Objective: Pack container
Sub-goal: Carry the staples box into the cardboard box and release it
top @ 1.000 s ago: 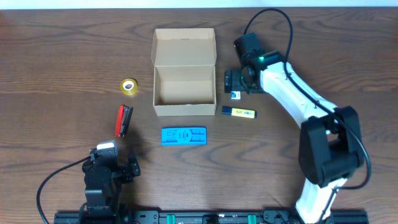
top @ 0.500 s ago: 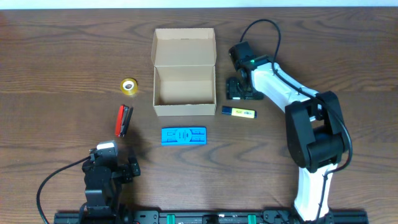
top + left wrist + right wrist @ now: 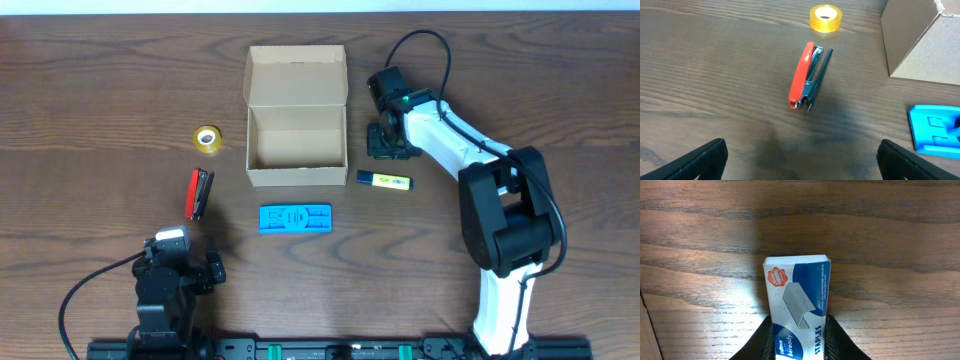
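While the container [image 3: 296,177] stands open and empty at mid-table, a staple box [image 3: 797,295] lying on the wood just to its right is clasped on both sides by the right gripper [image 3: 800,329]. The pick-up of a first item is judged to be in hand, so a lift, a short carry leftward over the rim and a release inside are called for next. The left gripper [image 3: 802,150] is held spread wide and empty, near the stapler [image 3: 807,75].
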### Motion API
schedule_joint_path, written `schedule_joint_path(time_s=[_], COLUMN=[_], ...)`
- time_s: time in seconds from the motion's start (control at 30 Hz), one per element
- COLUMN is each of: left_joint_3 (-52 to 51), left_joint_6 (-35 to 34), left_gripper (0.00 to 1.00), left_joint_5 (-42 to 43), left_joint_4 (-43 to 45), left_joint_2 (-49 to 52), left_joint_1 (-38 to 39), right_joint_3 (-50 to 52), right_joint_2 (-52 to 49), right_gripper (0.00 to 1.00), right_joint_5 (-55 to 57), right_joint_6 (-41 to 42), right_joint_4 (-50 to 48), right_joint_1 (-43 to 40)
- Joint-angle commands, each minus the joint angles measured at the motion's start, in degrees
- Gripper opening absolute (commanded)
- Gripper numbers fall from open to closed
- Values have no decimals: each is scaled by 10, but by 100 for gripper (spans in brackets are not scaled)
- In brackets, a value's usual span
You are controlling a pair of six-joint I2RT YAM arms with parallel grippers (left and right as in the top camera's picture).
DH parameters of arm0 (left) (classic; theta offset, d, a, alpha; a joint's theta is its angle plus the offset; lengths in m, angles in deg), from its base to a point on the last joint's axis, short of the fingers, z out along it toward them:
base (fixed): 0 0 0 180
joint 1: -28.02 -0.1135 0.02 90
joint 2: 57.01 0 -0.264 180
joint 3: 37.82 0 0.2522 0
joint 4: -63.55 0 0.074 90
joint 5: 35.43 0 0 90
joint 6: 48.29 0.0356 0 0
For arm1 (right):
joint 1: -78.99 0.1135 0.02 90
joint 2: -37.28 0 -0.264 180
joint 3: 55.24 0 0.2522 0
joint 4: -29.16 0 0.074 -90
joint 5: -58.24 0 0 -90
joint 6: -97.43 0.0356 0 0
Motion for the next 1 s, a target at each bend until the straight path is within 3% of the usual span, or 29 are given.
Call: schedule_joint_path(time_s=[0.0,0.4,0.63,0.97], left_joint_3=[-5,-5,-5,-5], left_joint_6=[2,2,2,2], left_gripper=[95,95,95,95], left_joint_5=[0,0,0,0], left_joint_4=[-1,-2,-1,-1], left_joint_2=[-3,-3,-3,-3], left_joint_1=[-4,-4,-4,-4], right_joint_3=[-8,-8,-8,-8], right_joint_2=[-4,128,210,169], right_gripper=[8,6,9,20], right_joint_5=[8,8,-1,26], right_joint_6=[-21,-52,-98,-134], right_joint_4=[7,36,24,-87], right_joint_1=[3,18,87,187])
